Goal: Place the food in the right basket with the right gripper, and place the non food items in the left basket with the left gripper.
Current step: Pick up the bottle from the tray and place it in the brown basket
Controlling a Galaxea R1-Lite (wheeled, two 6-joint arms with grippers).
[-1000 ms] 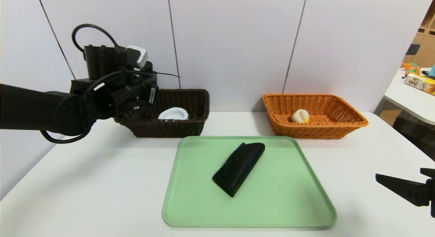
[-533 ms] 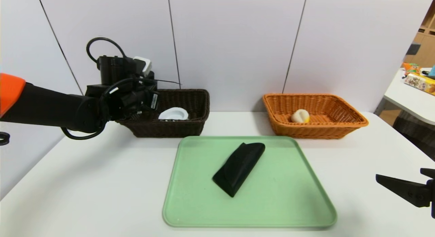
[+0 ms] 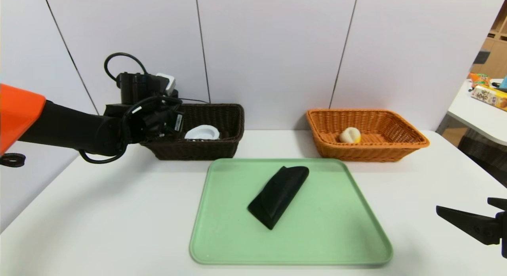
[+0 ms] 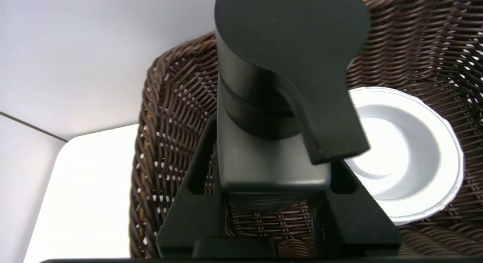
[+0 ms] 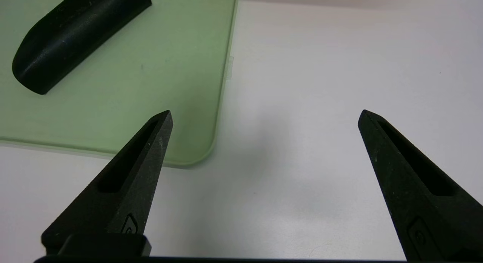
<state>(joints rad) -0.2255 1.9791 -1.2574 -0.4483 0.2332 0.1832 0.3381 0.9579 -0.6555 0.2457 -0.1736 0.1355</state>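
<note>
Nearest the robot, on its right, the right tool (image 5: 264, 114) is hanging parked over the bare worktop (image 3: 119, 212) with its fingers spread wide and nothing between them. Just beyond, the black wedge block (image 3: 279, 196) is lying aslant on the green tray (image 3: 336, 228), waiting its turn and well apart from both tools. Farther back on the left, the left tool (image 4: 268, 180) is clamping a dark bottle (image 4: 279, 66) with a black cap and is holding it above the left end of the left basket (image 4: 162, 116). The white bowl (image 4: 407, 153) is already lying inside that basket, just beside the bottle and toward the basket's middle. The step in hand appears to be dropping the bottle off, and doing it well means getting the bottle fully inside the woven rim, bringing it low over the free floor beside the bowl, and only then parting the fingers, so that it is neither tipping over the wall nor landing on the bowl. Farthest right, the bun (image 3: 350, 135) is sitting in the right basket (image 3: 396, 145), so the food looks finished.
</note>
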